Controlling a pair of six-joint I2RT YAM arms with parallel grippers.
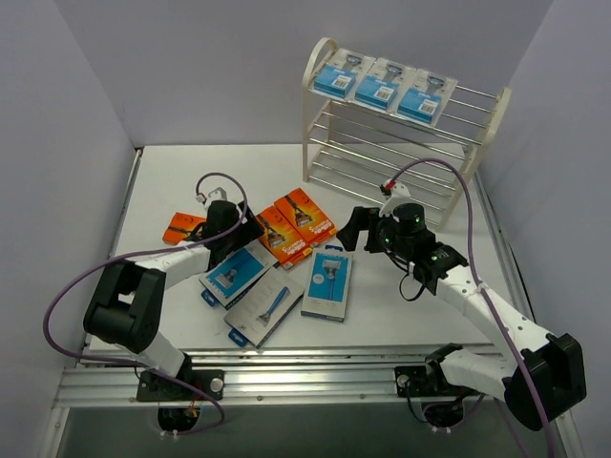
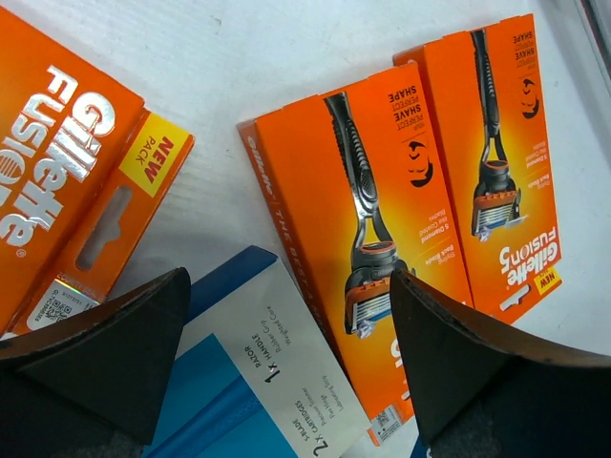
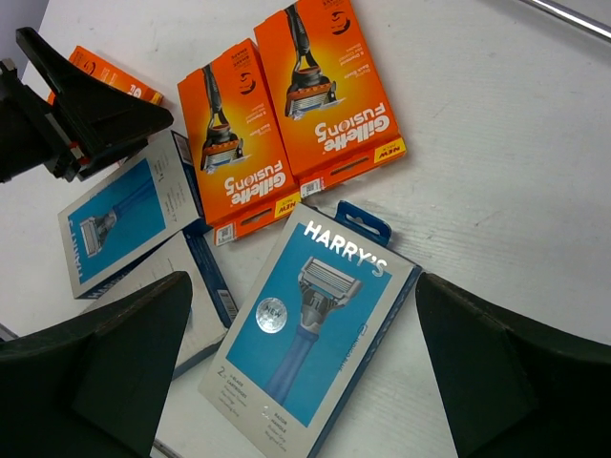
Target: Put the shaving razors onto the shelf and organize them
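Both grippers are spread wide and hold nothing: the left gripper hangs over the packs left of centre, the right gripper over the table just right of them. At the far right stands the shelf, three blue razor packs in a row on its top tier. In the middle lie a Harry's pack, two blue-and-white packs to its left, two orange boxes side by side just beyond, and a third orange box farther left.
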